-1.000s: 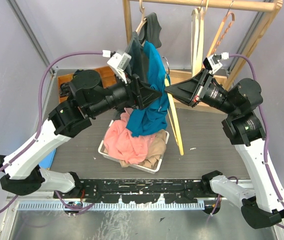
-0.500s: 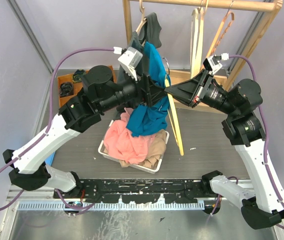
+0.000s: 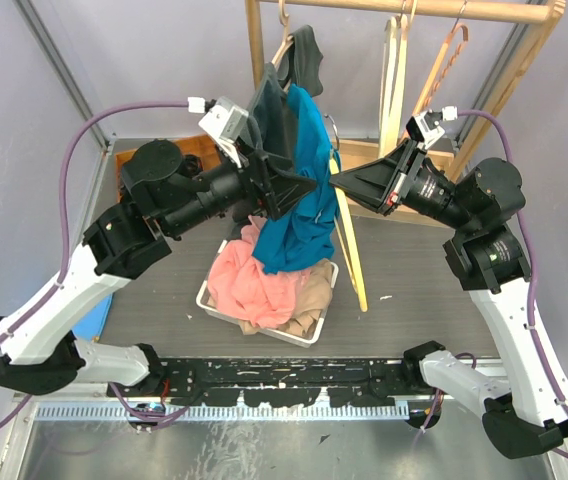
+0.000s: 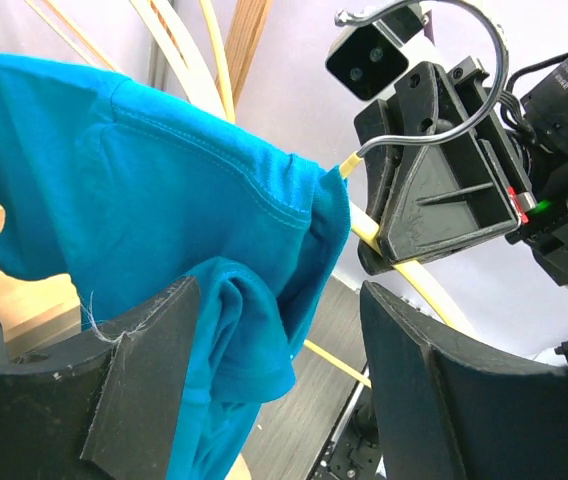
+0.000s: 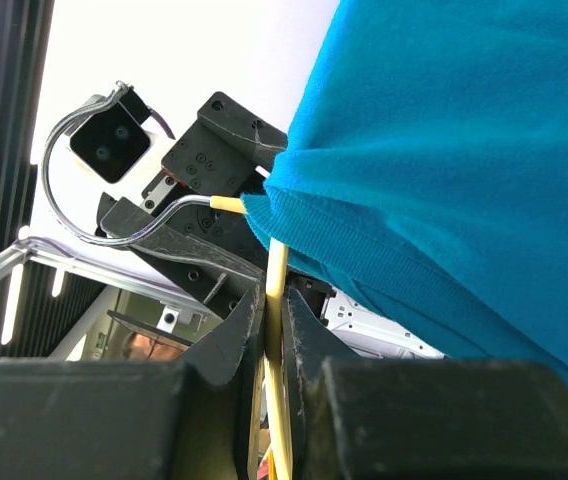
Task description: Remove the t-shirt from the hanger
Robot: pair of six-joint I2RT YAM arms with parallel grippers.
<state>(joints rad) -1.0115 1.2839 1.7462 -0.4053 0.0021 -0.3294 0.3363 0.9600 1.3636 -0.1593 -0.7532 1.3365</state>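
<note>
The teal t-shirt hangs from a yellow hanger held up over the bin. My right gripper is shut on the hanger's neck, just below its metal hook; the shirt's collar sits against the fingers. My left gripper is open at the shirt's shoulder. In the left wrist view a fold of the shirt lies between the wide-apart jaws against the left finger, with the hanger and the right gripper beyond.
A white bin holding pink and beige clothes stands under the shirt. A wooden rack behind carries a dark garment and empty hangers. An orange tray lies at the back left.
My left arm pushed in toward the shirt, then drew back to the left, its gripper still open at the shirt. The right arm and hanger have not moved.
</note>
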